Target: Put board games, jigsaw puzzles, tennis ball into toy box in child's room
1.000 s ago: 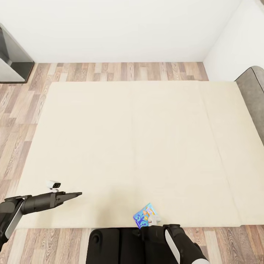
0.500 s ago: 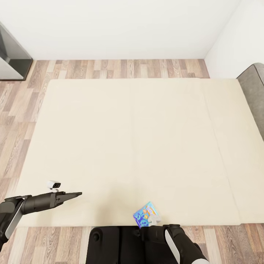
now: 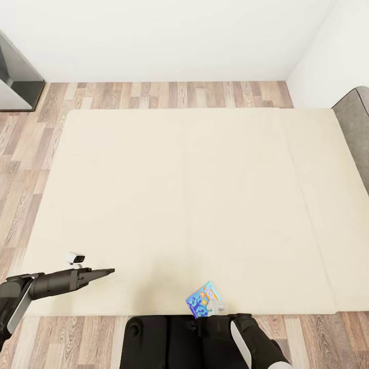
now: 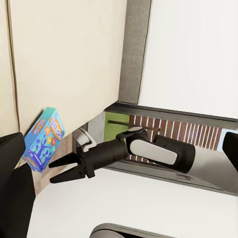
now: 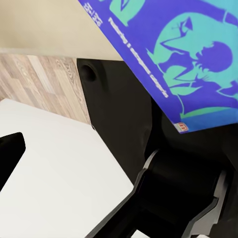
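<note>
A blue board game (image 3: pixel 201 298) with orange marks lies at the near edge of the cream bed (image 3: pixel 184 195), close in front of me. In the left wrist view my right gripper (image 4: pixel 50 172) points at the lower corner of that box (image 4: pixel 43 139). Its two fingers are apart with nothing between them. The right wrist view has the box's blue face (image 5: pixel 198 59) close by and one finger (image 5: pixel 11 153) well to its side. My left gripper (image 3: pixel 110 270) hovers over the bed's near left part, open and empty.
A dark glossy furniture panel (image 3: pixel 18 84) stands at the far left by the wall. A grey padded piece (image 3: pixel 356 133) borders the bed on the right. Wood-plank floor (image 3: pixel 25 169) surrounds the bed. My black base (image 3: pixel 154 343) is against the near edge.
The whole picture has shifted a little, so the camera moved. Bed, floor and the blue box slid slightly up together. Both arms hold the same pose.
</note>
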Controlling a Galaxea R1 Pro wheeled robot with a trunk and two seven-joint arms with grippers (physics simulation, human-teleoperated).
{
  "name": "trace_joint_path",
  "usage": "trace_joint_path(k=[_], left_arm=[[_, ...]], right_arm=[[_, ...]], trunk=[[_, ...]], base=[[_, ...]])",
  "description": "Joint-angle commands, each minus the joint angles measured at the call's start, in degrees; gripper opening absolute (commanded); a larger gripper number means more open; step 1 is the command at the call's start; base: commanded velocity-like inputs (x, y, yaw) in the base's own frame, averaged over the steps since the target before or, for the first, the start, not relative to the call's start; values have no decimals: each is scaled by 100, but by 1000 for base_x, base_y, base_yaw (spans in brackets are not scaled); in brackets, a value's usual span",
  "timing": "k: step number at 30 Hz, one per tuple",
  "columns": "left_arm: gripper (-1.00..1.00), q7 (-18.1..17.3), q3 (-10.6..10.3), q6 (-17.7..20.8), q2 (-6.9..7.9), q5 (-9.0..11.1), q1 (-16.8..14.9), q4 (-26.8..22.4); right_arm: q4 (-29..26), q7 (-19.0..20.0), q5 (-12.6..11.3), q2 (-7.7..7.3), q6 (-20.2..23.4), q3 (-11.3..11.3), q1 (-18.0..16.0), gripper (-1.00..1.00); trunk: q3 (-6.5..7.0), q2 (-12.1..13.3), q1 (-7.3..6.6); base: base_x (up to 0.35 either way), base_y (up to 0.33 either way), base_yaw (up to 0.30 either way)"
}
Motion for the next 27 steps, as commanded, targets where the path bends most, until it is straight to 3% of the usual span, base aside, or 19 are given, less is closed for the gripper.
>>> trace_joint_path(k=[1,27], left_arm=[[100,-20,-2,61,2,0,-1,-1],[100,-20,33,55,2,0,-1,-1]], right_arm=[[-10,7,-8,0,37,0,0,100],[-67,7,-18,7,41,0,-19,100]], trunk=[[-12,-9,3],[-99,-9,3]], base=[[0,0,0],[0,0,0]])
